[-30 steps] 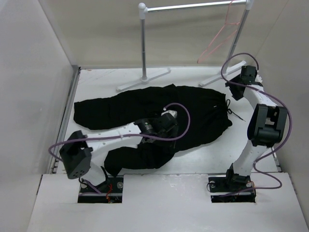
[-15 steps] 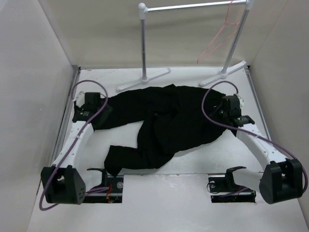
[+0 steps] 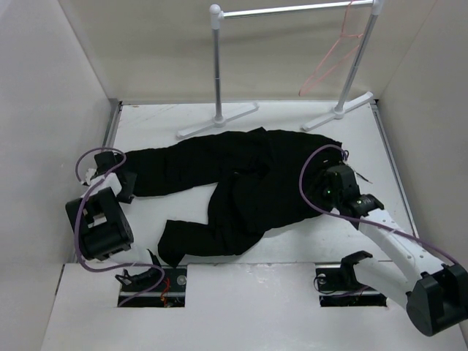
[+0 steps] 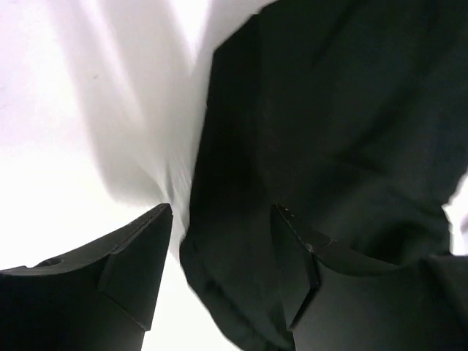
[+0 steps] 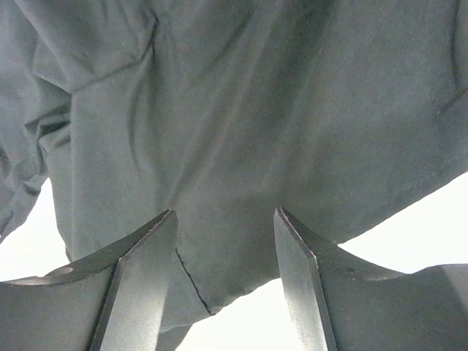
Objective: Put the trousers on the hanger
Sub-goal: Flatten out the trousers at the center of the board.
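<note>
The black trousers (image 3: 248,179) lie spread flat across the table, one leg reaching left and the other bent toward the near edge. My left gripper (image 3: 123,180) is low at the end of the left leg. In the left wrist view it (image 4: 221,212) is open, with the leg's cuff (image 4: 241,278) between the jaws. My right gripper (image 3: 324,187) is over the waist end. In the right wrist view it (image 5: 225,213) is open above the fabric edge (image 5: 241,278). The pink-red hanger (image 3: 333,55) hangs on the rail at the far right, apart from both grippers.
The white and metal clothes rail (image 3: 292,9) stands at the back, its feet (image 3: 217,119) on the table just beyond the trousers. White walls close in the left and right sides. The left arm's elbow block (image 3: 99,227) sits near the left wall.
The left arm has folded back, its gripper dropping to the left leg's end. The right gripper has moved nearer and left over the waist. The trousers lay the same way a second ago and have stayed still.
</note>
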### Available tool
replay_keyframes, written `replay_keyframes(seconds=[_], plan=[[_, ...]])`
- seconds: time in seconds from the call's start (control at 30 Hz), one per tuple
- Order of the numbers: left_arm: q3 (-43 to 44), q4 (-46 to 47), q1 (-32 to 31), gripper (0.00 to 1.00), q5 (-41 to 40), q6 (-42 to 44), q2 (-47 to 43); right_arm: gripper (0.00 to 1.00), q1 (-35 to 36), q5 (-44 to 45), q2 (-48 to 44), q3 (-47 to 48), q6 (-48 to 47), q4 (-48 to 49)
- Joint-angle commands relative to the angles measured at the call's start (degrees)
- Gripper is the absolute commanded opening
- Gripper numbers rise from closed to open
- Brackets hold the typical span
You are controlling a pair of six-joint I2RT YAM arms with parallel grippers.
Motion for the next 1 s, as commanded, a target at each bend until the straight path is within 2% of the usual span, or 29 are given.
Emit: replay_keyframes(seconds=[0.0, 0.07, 0.17, 0.2, 0.27, 0.47, 0.57, 0.7, 0.87, 0.97], plan=[[1.5, 4.3, 1.2, 0.52, 2.1, -0.1, 4.2, 0.62, 0.6, -1.1, -1.1, 0.0, -0.1, 0.5], [1.9, 5.2, 1.3, 0.46, 2.0, -0.2, 6.4, 0.63, 0.6, -1.2, -1.4, -0.1, -0.3, 0.4], [5.2, 5.7, 1.3, 0.15, 3.1, -0.3, 8.3, 0.65, 0.6, -1.3, -1.9, -0.8, -0.7, 0.5], [6.9, 5.3, 0.6, 0.09, 3.3, -0.3, 7.6, 0.66, 0.0, -1.6, -1.7, -1.0, -1.0, 0.7], [12.5, 3.6, -2.2, 0.04, 3.5, -0.5, 5.4, 0.66, -0.6, -2.0, -1.2, -1.4, -1.3, 1.3], [40.3, -7.4, -15.2, 0.02, 1.8, 1.5, 3.2, 0.67, -1.7, -2.7, 1.8, -1.1, -1.3, 5.3], [49.0, -11.3, -19.8, 0.03, -0.8, 4.4, 3.3, 0.68, -1.8, -3.2, 3.4, -0.5, -1.3, 6.9], [47.1, -11.7, -18.7, 0.04, -2.7, 5.5, 1.6, 0.69, -1.6, -3.5, 4.8, 1.0, -1.3, 7.5], [36.9, -10.5, -7.9, 0.04, -2.3, 5.2, 1.9, 0.69, -1.5, -3.5, 6.0, 2.5, -1.6, 7.1], [32.2, -9.8, -3.2, 0.12, -2.9, 5.5, 4.7, 0.70, -1.4, -3.7, 6.2, 3.2, -1.8, 6.7]])
